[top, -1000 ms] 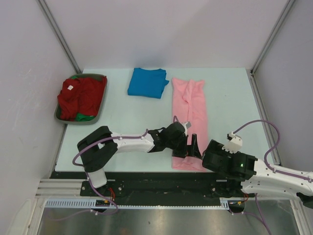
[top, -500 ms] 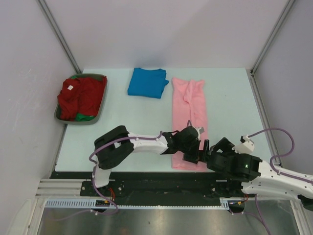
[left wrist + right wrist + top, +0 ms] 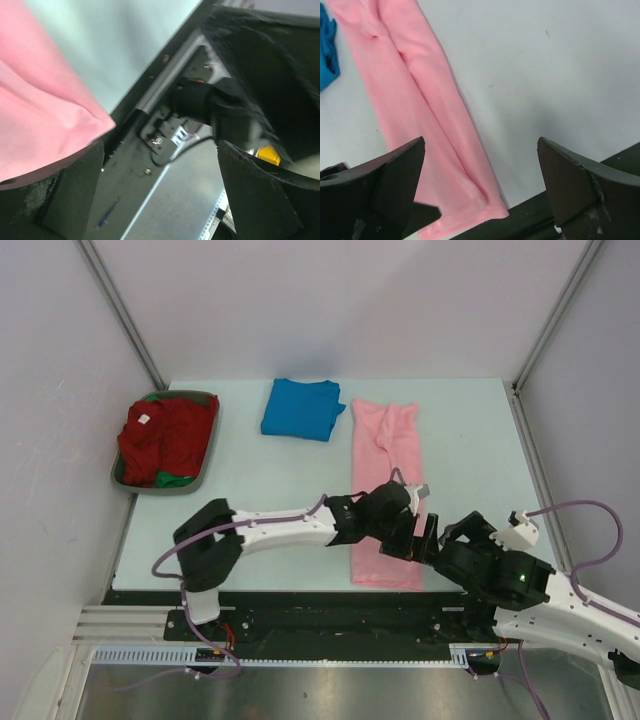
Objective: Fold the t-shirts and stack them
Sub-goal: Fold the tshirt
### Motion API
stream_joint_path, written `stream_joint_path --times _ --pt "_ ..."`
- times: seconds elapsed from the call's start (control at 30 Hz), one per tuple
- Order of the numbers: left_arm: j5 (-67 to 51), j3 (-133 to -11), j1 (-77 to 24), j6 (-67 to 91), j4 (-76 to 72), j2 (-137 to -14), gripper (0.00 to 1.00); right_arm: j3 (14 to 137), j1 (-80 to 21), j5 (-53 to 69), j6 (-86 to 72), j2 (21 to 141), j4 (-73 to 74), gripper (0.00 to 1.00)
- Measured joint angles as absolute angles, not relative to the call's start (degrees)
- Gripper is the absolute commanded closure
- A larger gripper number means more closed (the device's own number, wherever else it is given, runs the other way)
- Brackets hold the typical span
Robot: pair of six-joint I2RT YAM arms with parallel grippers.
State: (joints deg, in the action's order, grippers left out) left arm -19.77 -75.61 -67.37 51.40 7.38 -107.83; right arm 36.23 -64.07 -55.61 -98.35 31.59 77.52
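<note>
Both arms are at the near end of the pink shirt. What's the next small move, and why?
Probably lift the right gripper away toward the far end of the pink shirt. Its fingers are open, and the shirt lies as a long strip, not yet folded crosswise.

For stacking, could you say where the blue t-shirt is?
The blue t-shirt lies far-centre in the top view, between the tray and the pink t-shirt.
</note>
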Motion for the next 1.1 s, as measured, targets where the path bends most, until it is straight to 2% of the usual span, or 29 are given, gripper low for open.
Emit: stream_joint_path --times 0.13,0.27,0.37,0.5,0.73,1.1 --pt "-17.54 -77.82 -67.44 46.68 12.93 -98.10 0.00 39.90 -62.57 -57.56 -91.57 34.52 73.32 0.00" --pt "-11.42 -79.33 -65.41 42.37 18.94 -85.60 0.00 42.37 -55.75 -56.73 -73.93 39.72 59.22 0.00" --pt "-8.60 -77.01 -59.68 40.80 21.61 -76.38 0.00 42.94 -47.44 -50.09 -60.36 44.25 45.67 0.00" --pt "-5.85 -68.45 -49.04 39.35 24.64 -65.41 0.00 44.82 -34.65 -34.28 -47.03 55.22 29.26 0.00" --pt "-5.10 -56.49 -42.59 38.54 27.70 -59.48 0.00 53.67 -21.91 -5.21 -38.87 81.47 9.91 0.00" --pt "-7.92 -48.12 -42.09 39.09 22.98 -60.14 0.00 65.89 -21.15 2.59 -37.47 100.84 -2.46 0.00"
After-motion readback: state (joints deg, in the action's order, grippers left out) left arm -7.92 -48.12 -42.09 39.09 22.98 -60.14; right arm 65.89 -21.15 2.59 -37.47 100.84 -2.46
